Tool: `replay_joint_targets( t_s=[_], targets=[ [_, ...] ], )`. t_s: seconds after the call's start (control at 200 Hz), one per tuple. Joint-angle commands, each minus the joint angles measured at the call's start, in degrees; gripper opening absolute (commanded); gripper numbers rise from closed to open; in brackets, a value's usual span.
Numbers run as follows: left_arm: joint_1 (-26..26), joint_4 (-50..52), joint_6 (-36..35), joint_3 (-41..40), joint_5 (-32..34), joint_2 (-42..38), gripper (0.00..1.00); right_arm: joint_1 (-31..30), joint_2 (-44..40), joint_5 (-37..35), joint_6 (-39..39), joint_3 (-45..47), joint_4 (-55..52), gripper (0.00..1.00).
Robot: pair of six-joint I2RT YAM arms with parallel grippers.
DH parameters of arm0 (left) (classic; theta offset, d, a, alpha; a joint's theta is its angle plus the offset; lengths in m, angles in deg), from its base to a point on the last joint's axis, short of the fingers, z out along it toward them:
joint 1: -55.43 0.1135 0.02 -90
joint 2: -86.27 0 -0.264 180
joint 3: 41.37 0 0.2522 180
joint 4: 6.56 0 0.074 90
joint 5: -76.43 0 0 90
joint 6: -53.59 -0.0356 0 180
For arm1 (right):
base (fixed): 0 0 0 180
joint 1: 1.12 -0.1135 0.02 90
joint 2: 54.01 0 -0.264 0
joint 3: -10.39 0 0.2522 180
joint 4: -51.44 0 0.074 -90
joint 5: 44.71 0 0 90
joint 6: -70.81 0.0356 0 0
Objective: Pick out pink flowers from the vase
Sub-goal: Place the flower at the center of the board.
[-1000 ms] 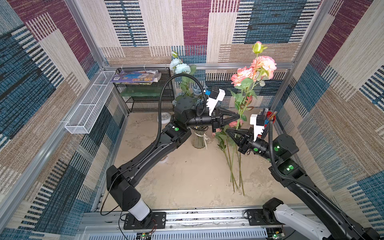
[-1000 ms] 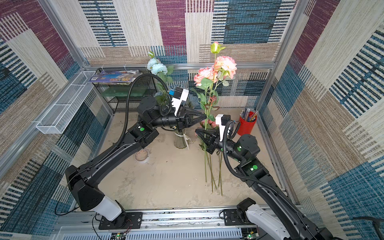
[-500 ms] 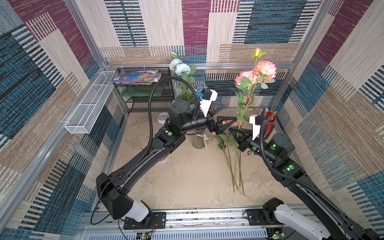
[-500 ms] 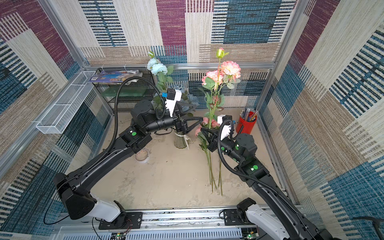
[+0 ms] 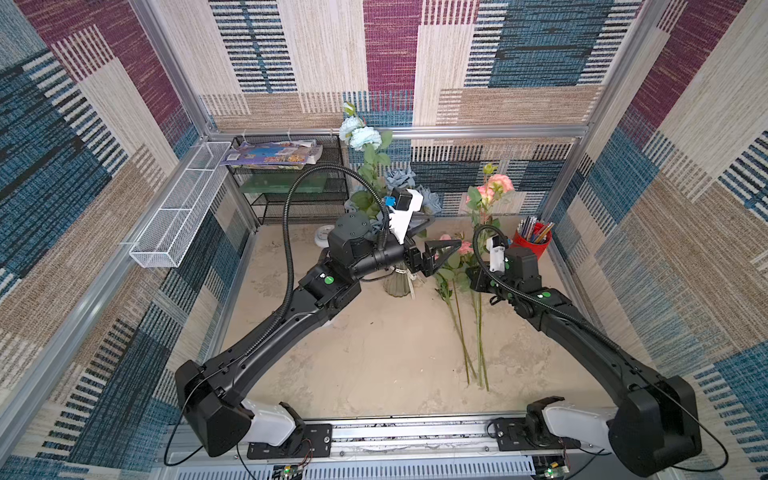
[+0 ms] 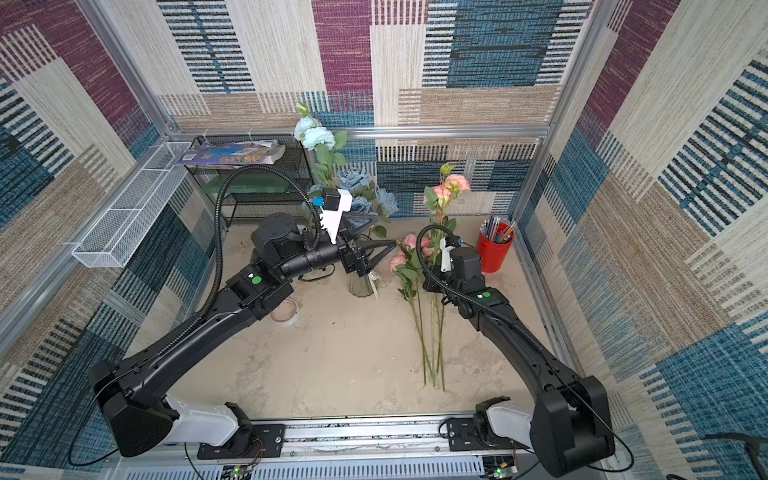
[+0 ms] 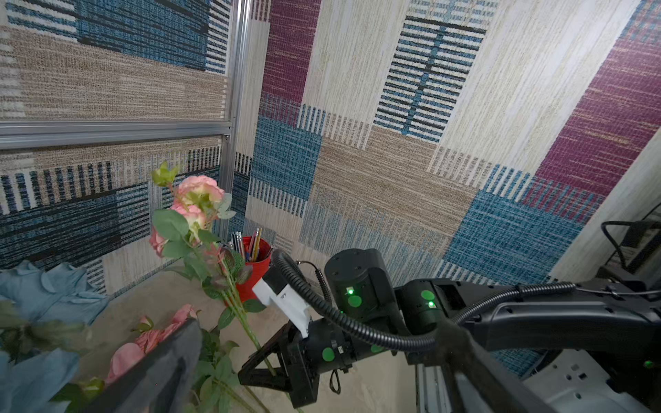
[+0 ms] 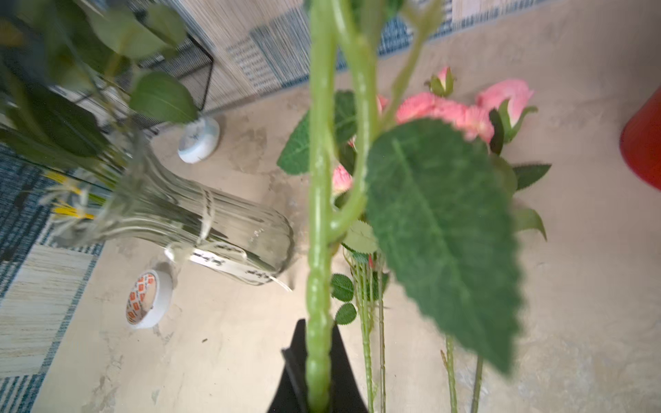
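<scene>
A pink flower (image 5: 496, 185) stands nearly upright, its green stem (image 8: 318, 214) clamped in my shut right gripper (image 5: 471, 279) low over the table. Its blooms (image 7: 196, 193) also show in the left wrist view, above the right gripper (image 7: 250, 372). Other pink flowers (image 5: 461, 249) lie on the table beside it, stems (image 6: 428, 340) pointing to the front. The ribbed glass vase (image 5: 397, 284) stands left of them with blue and pale aqua blooms in it. My left gripper (image 5: 442, 235) hovers above the vase, open and empty, its fingers (image 7: 168, 364) spread wide.
A red pencil cup (image 5: 534, 245) stands at the back right corner. A tape roll (image 6: 284, 311) lies left of the vase and a small white round object (image 5: 322, 237) behind it. A black wire shelf (image 5: 291, 195) and a white wire basket (image 5: 183, 208) line the back left.
My left gripper has opened, let go of the pink flower's stem and drawn back left. The right gripper has lowered the flower toward the table.
</scene>
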Motion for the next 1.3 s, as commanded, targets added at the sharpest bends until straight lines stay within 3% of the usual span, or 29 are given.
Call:
replay_joint_targets(
  t_s=[0.0, 0.27, 0.506, 0.861, 1.292],
  targets=[
    [-0.03, -1.44, -1.93, -0.54, 0.6, -0.92, 0.99, -0.37, 4.47, -0.43, -0.66, -0.29, -0.84, 0.0],
    [-0.06, -1.3, -3.03, -1.41, 0.43, -1.74, 0.99, -6.41, 13.89, -14.45, -1.42, -1.15, -3.09, 0.0],
    [-0.11, -1.3, -3.68, -2.06, 0.83, -2.62, 0.99, -7.53, 18.18, -18.58, -0.46, -0.65, -0.98, 0.0],
    [-0.15, -1.3, -3.96, -2.3, 1.46, -2.69, 0.99, -8.53, 17.86, -20.27, 1.12, 2.8, 0.57, 0.0],
    [-0.15, -0.09, -3.78, -1.5, 3.79, -2.65, 0.99, -8.62, 16.97, -20.42, 1.06, 1.13, -0.5, 0.33]
  ],
)
